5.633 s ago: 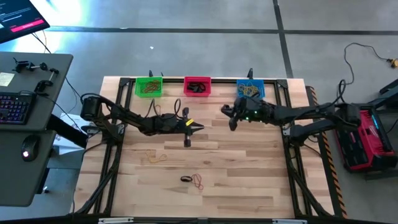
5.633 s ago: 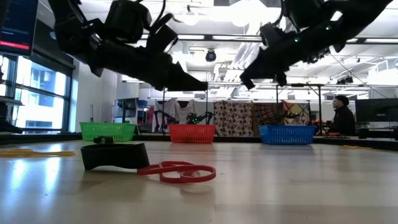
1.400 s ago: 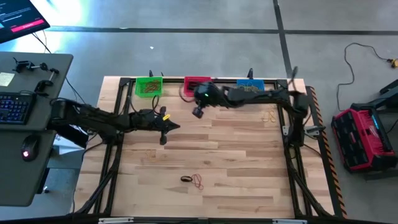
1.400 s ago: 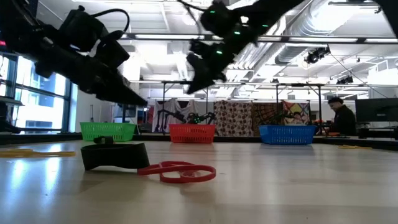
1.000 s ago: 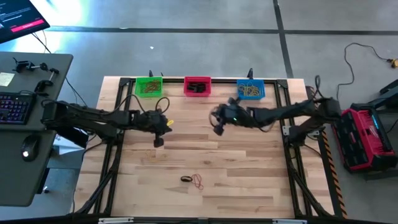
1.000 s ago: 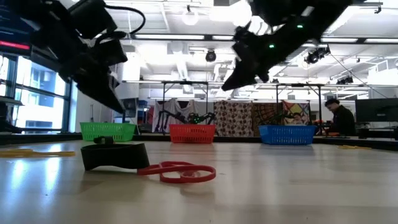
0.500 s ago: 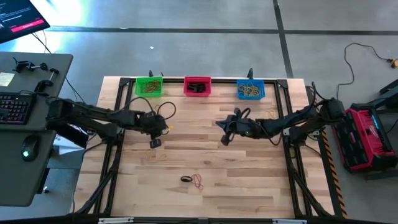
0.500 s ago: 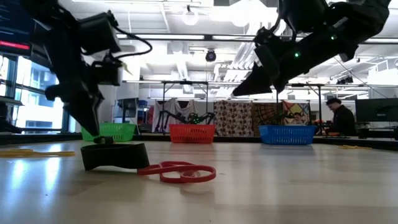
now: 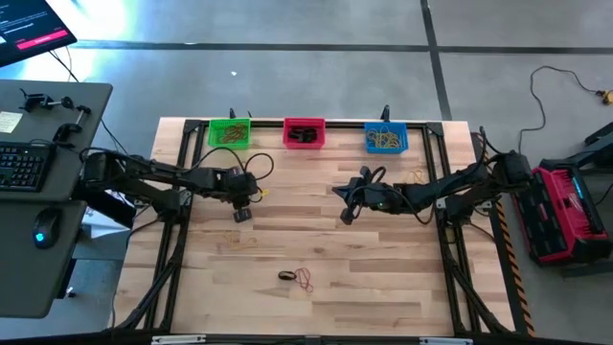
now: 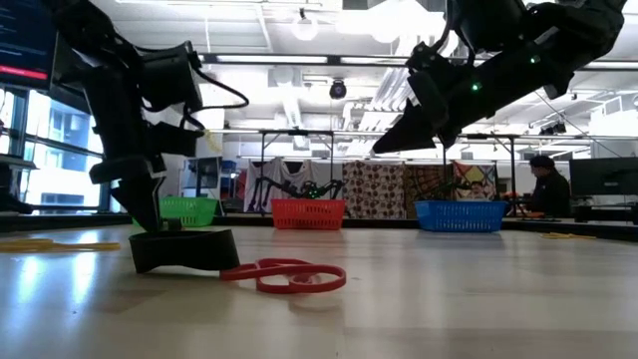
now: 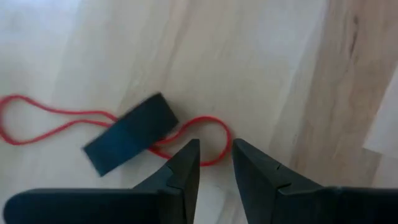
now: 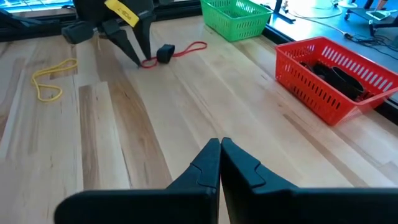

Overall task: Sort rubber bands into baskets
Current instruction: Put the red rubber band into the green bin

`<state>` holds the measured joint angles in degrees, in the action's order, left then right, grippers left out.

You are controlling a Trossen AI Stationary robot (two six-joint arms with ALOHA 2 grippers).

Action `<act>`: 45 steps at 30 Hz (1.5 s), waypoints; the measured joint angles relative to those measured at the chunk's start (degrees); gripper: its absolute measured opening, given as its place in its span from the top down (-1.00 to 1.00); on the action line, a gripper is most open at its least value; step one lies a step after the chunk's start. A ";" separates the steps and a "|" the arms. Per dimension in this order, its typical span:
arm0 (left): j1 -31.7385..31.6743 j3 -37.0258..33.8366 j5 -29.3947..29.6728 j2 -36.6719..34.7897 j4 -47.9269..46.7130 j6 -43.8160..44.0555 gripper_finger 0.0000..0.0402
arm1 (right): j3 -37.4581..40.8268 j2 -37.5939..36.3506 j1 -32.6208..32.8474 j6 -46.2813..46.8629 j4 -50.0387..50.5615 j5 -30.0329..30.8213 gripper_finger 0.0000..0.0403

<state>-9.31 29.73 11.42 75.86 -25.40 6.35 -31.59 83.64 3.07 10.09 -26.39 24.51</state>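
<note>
Left hand slightly open, empty, over red band and black band; right hand shut, empty.

Left tool pointing straight down, close over the surface, fingers slightly parted, holding nothing. Right tool raised mid-surface, angled forward and down, fingers pressed together, empty.

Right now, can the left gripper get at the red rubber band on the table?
Probably yes. The left gripper, slightly open, points at the red rubber band with nothing between, though the black band overlaps it.
</note>
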 joint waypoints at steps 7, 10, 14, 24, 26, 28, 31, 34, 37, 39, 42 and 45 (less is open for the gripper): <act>-0.82 0.11 -0.88 2.61 2.02 -2.13 0.54 | 0.00 0.00 0.02 0.07 0.00 -0.02 1.00; -0.82 0.11 -0.88 2.92 2.60 -2.59 0.55 | 0.00 0.00 0.18 0.00 0.00 -0.02 1.00; -0.80 0.11 -1.03 2.94 2.89 -4.11 0.62 | -0.02 0.00 0.37 -0.03 0.00 -0.04 1.00; -0.82 0.11 -3.33 2.81 1.69 -5.23 0.98 | -0.04 0.02 0.37 0.13 0.22 -1.03 1.00; -0.82 0.11 -4.00 2.33 1.53 -3.82 0.98 | -0.04 0.03 0.37 0.15 0.36 -1.05 1.00; -0.86 0.46 -4.72 1.85 0.93 -2.87 0.99 | -0.04 0.04 0.37 0.15 0.42 -1.05 1.00; -0.80 1.84 -5.63 0.94 -1.97 -2.11 1.00 | -0.04 0.04 0.37 0.38 0.42 -1.07 1.00; -0.80 4.47 -5.55 -0.15 -3.53 -2.08 1.00 | -0.04 0.04 0.37 0.39 0.44 -1.09 1.00; -0.80 6.55 -4.76 -1.11 -6.77 -2.06 1.00 | -0.04 0.04 0.37 0.39 0.43 -1.09 1.00; -0.80 8.27 -3.81 -1.91 -8.41 -2.06 1.00 | -0.04 0.04 0.37 0.39 0.44 -1.09 1.00; -0.80 10.43 -1.99 -2.83 -11.96 -2.06 1.00 | -0.04 0.04 0.37 0.39 0.44 -1.09 1.00; -0.80 12.62 -0.29 -3.99 -14.20 -2.12 1.00 | -0.04 0.04 0.37 0.39 0.44 -1.09 1.00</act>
<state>-10.11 42.36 11.13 71.87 -39.60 4.23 -31.64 83.68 3.44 10.48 -25.96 23.42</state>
